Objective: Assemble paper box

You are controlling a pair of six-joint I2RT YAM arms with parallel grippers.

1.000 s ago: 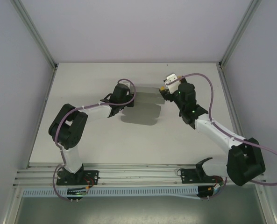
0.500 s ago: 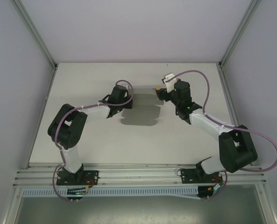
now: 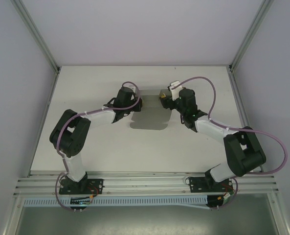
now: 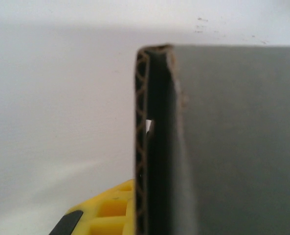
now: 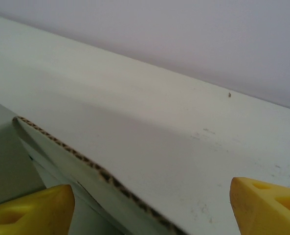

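**Paper box (image 3: 149, 119) mid-desk (image 3: 91, 147), one tool at each end**

You see the grey box near the desk's middle. Your right tool (image 5: 148, 203) stands wide, its yellow fingertips (image 5: 30, 205) on either side of the box's corrugated edge. Your left tool (image 3: 135, 105) is at the box's left end, and it is closed on the box's edge.

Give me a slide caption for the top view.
Left claw and right claw flank the grey paper box on the table.
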